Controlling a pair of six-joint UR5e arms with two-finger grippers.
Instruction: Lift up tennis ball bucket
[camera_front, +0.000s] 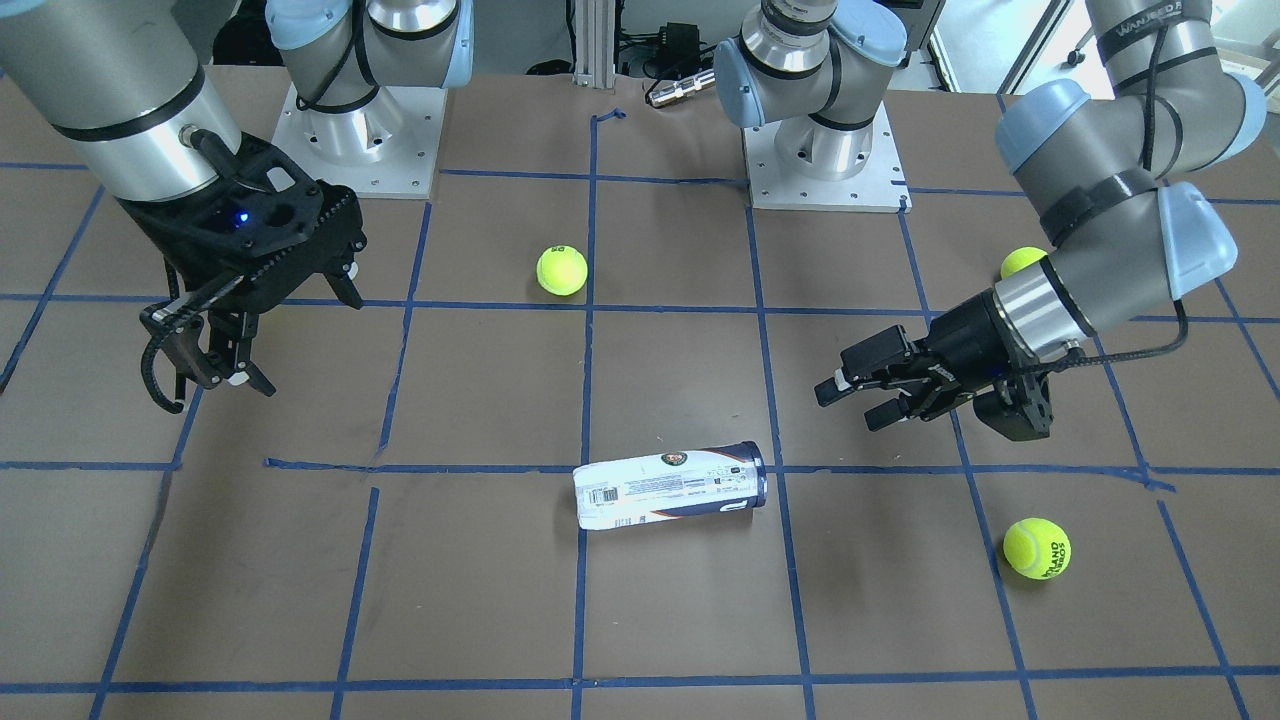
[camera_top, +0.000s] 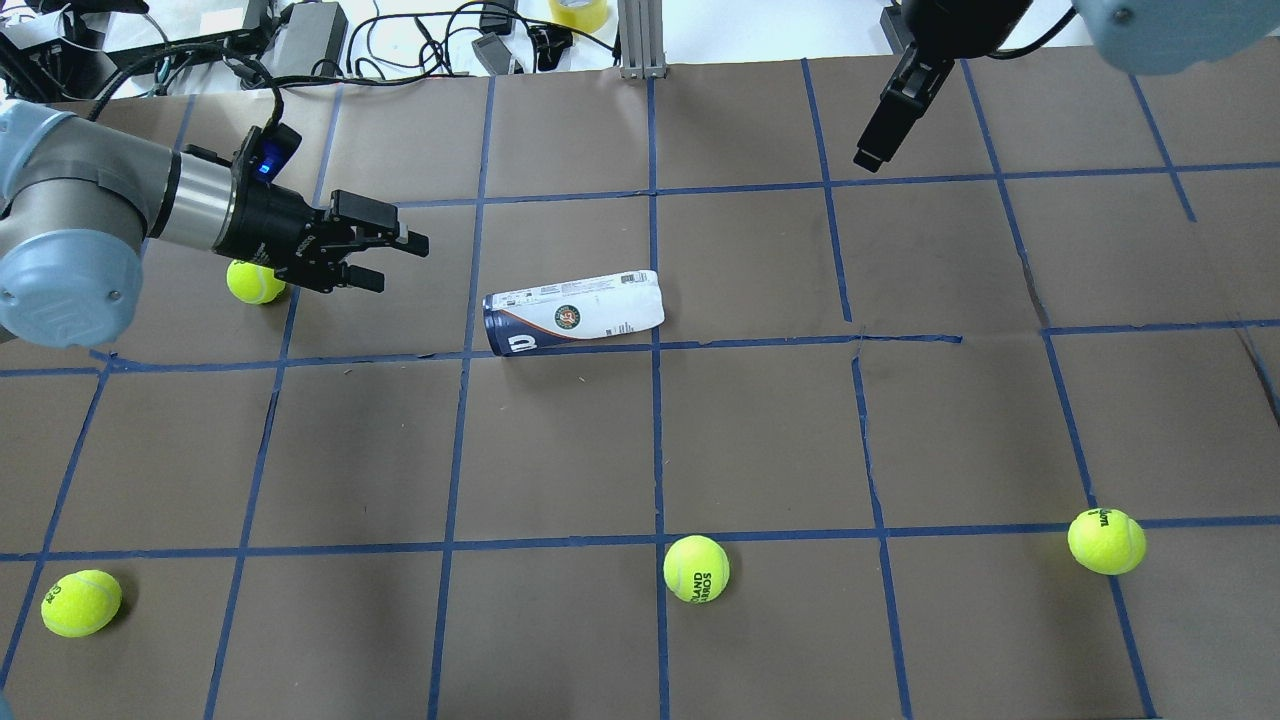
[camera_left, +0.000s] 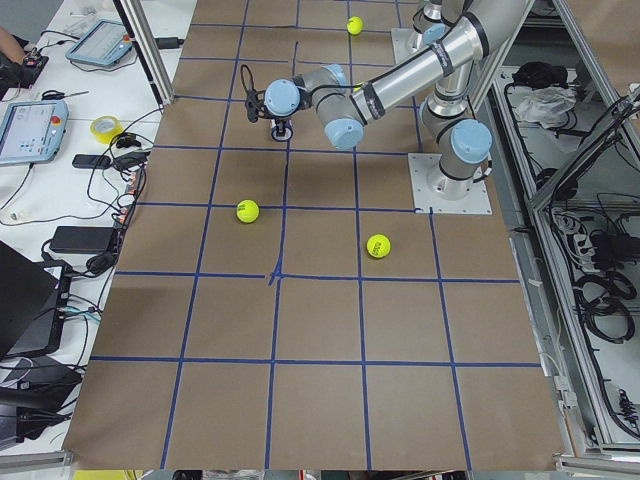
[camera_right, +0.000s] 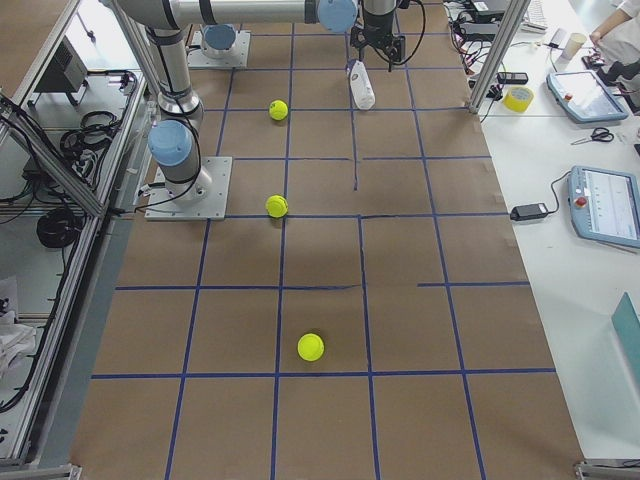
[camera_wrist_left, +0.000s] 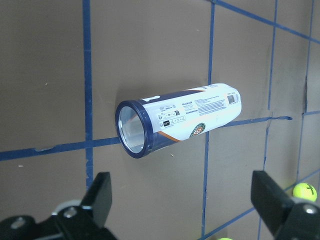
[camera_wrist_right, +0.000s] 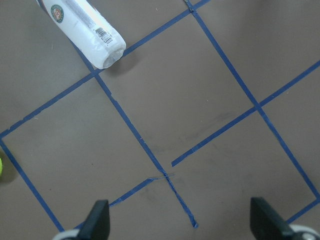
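Left gripper (camera_top: 398, 264) sits nearest the tennis ball bucket (camera_top: 573, 313), fingers spread wide with nothing between them, and it points slantwise down at the bucket's navy end. A loose tennis ball (camera_top: 255, 281) lies on the gripper's side of the bucket, behind the wrist and out of the path.

The bucket lies on its side on the table (camera_top: 760, 430), touched by neither tool. Its long axis runs almost in line with the left gripper's reach, so the navy rim faces the fingers and the white barcode end points away. In the left wrist view that round rim faces obliquely to the left, a little left of the midpoint between the fingers, with bare table between them.

I judge the approach to be end-on: the fingers would have to slide along the bucket's two flanks, or the wrist must turn to close across the axis.

Beyond the bucket's white end the right gripper (camera_front: 215, 385), fingers also apart, stands well off, with only that end in a corner of its wrist view
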